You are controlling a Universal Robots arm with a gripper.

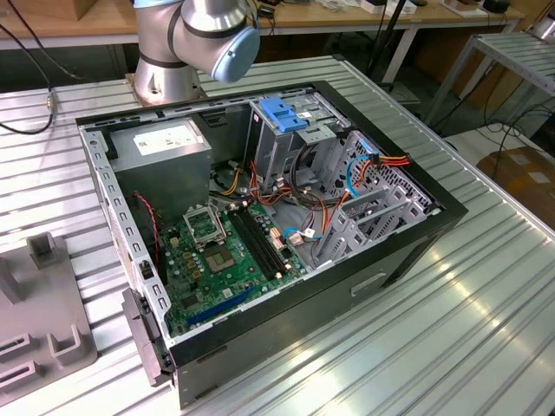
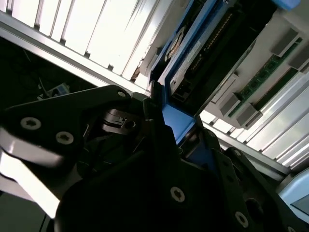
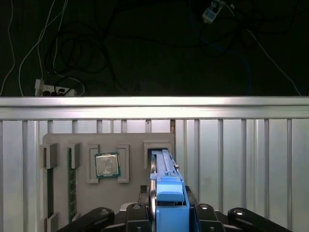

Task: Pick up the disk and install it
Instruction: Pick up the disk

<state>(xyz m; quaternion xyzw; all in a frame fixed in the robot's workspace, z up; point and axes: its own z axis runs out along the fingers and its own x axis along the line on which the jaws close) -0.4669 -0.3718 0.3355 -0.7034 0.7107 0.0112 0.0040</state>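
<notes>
Light-blue carrier rail on disk (image 3: pixel 166 193); black fingers (image 3: pixel 195 217); ribbed silver table (image 3: pixel 241 159); plain grey tray (image 3: pixel 130 138); green motherboard (image 1: pixel 221 256); black case (image 1: pixel 286 321).

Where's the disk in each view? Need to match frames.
Exterior view: ribbed table under the computer case, the shared landmark.
First wrist view: disk on edge in the grey plate's slot, beside the chip, pincer clamped on its blue end, on that table.
Second wrist view: disk rising from the pincer, plate and table behind.
</notes>
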